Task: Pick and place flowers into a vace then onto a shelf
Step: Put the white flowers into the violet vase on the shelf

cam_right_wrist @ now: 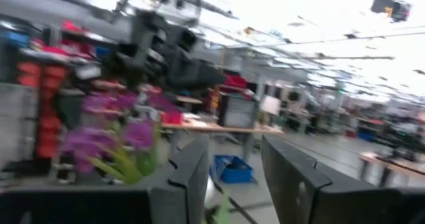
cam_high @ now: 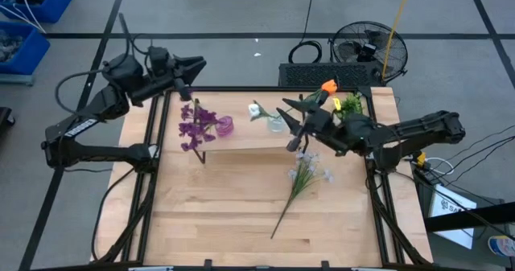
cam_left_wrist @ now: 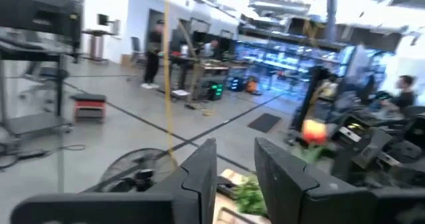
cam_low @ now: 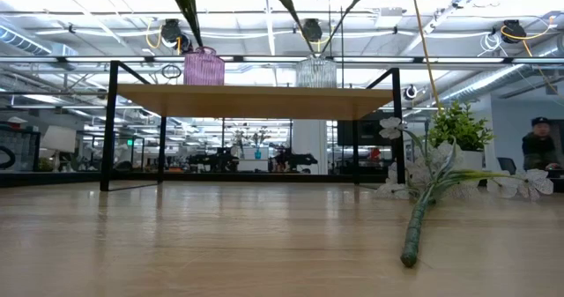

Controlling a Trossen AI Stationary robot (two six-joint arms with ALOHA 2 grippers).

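right gripper (cam_high: 291, 120) hangs over the shelf's (cam_high: 241, 141) right end by the clear vase (cam_high: 276, 124), fingers spread, holding nothing. left gripper (cam_high: 193, 66) waits far left, fingers parted, empty. about half done: purple flower (cam_high: 193, 125) in the ribbed pink vase (cam_high: 224, 126) and white bud (cam_high: 255, 109) in the clear one, both on the wood plank. pale spray (cam_high: 304, 173) lies on the table, orange tulip (cam_high: 328, 86) leans right from the clear vase.

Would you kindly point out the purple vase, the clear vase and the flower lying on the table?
purple vase (cam_low: 204, 67), low view, ribbed glass body.
clear vase (cam_low: 316, 71), low view, glass body.
pale flower spray (cam_high: 306, 171), high view, blossom cluster.
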